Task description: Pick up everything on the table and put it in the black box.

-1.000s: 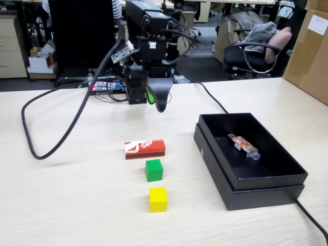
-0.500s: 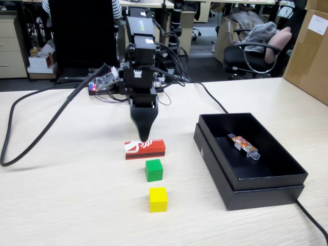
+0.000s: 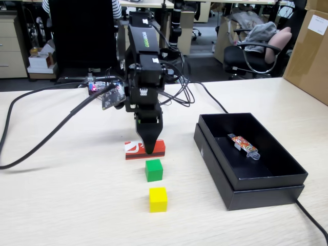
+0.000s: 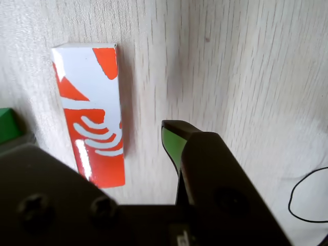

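**Hand over red block**

Fixed view: hand (image 3: 149, 148) low over red block (image 3: 145, 149) mid-surface (image 3: 61, 205); green cube (image 3: 154, 170), yellow cube (image 3: 158, 199) toward near edge; black box (image 3: 266, 189) at right.

Wrist view: red block (image 4: 92, 123) beside one fingertip (image 4: 171, 138); spread or pressed together, cannot tell.

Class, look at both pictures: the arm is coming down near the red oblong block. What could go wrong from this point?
1. In the wrist view one finger sits on bare table beside the red oblong block with the white logo, so the fingers may miss or shove it.
2. The green cube lies close in front of it; a push could knock it away.
3. The shallow black cardboard box already holds an orange-patterned packet; a dropped block may land on it.
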Robot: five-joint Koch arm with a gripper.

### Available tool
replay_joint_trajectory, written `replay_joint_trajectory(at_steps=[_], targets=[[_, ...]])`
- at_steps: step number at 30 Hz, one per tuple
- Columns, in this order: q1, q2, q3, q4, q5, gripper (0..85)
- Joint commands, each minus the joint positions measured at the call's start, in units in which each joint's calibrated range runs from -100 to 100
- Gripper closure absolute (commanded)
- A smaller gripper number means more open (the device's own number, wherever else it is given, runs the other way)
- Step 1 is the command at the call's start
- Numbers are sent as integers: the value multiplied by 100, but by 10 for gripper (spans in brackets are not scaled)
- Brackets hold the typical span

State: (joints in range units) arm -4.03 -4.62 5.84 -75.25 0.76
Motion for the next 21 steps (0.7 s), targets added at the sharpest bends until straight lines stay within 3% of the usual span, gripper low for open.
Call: replay_joint_trajectory(at_steps=[1, 10, 16, 21], targets=[[10, 78, 304, 168, 0, 395], [5, 399, 349, 341, -10, 411], [5, 457, 349, 341, -44, 519], [5, 457, 286, 341, -63, 528]])
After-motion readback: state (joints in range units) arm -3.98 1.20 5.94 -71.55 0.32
